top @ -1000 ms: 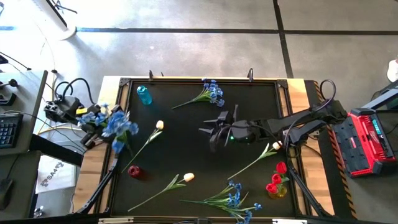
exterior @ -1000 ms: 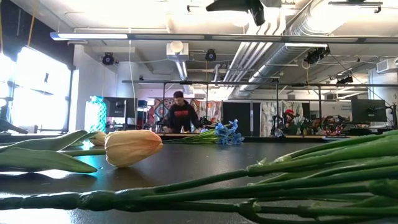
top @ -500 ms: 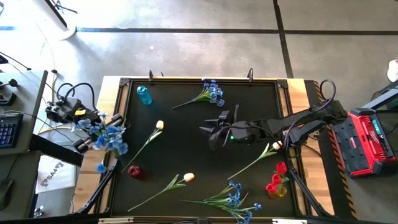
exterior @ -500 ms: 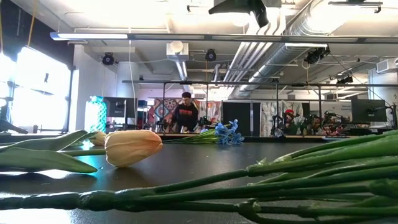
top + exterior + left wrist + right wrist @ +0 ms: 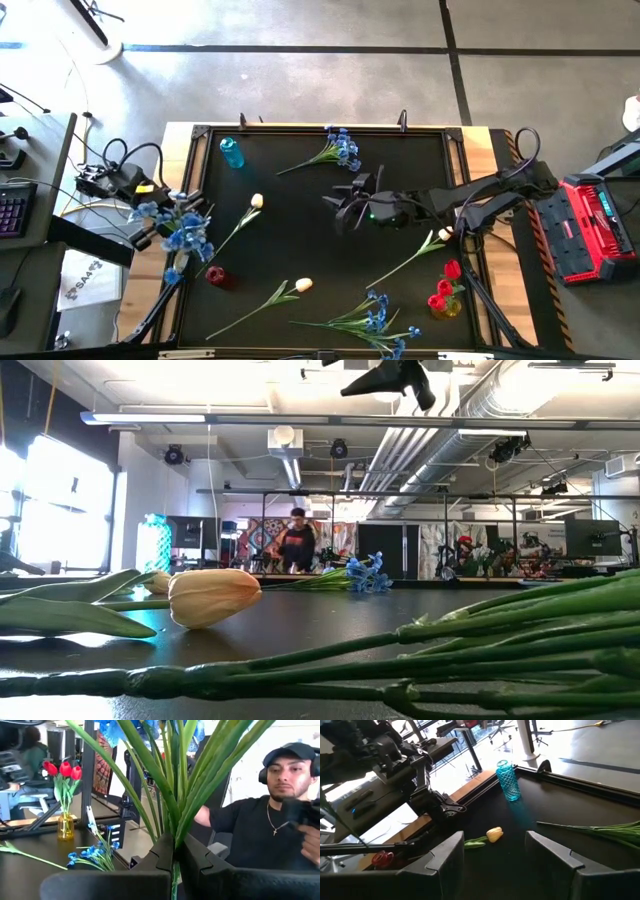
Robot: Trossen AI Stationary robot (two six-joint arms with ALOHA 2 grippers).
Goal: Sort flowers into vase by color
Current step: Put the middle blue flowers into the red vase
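Black table (image 5: 300, 190) – teal lattice vase (image 5: 508, 781), red tulips (image 5: 62, 770), yellow vase (image 5: 65, 827)

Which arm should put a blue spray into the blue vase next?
Left. The left gripper is already shut on a blue flower spray at the table's left edge, the same side as the blue vase. The right gripper hovers open and empty mid-table.

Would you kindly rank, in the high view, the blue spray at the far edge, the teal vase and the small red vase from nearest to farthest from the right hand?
1. Blue blossom spray, at the far edge, beyond the right hand.
2. Teal glass vase, far-left corner.
3. Small red vase, near-left.
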